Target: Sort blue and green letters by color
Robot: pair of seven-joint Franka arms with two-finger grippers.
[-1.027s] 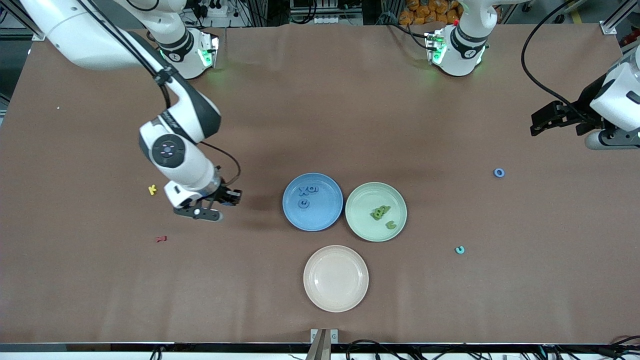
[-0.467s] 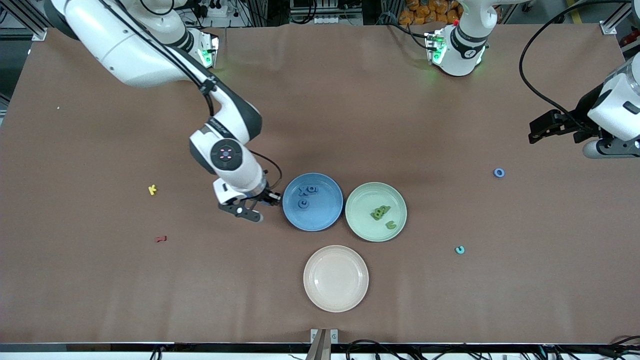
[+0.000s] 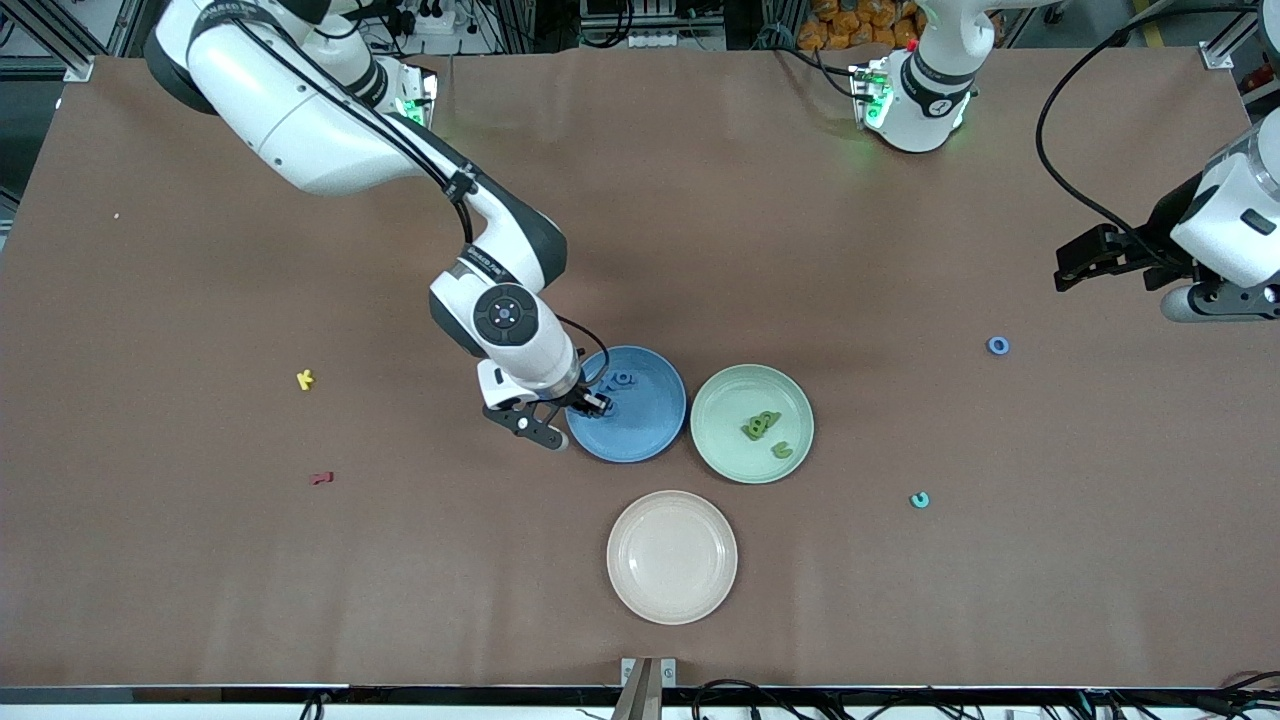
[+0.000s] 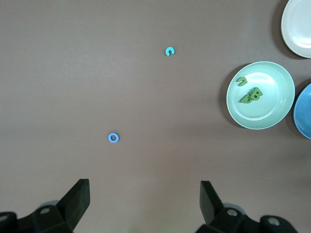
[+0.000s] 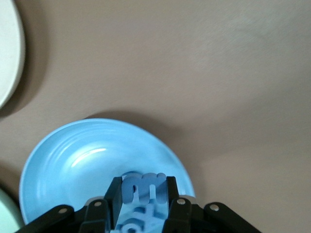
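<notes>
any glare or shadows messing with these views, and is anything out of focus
Front view: even light, only a soft shadow on the table under the right gripper at the blue plate. Right wrist view: a white highlight streaks the blue plate, and the blue letter in the fingers looks soft, very close to the lens. Left wrist view: sharp, a white glare on the green plate, left gripper open.

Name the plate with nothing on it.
The beige plate, nearest the front camera. The blue plate and green plate both hold letters.

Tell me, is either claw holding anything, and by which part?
The right claw, over the blue plate, pinches a blue letter by its two sides. The left claw is open and holds nothing.
</notes>
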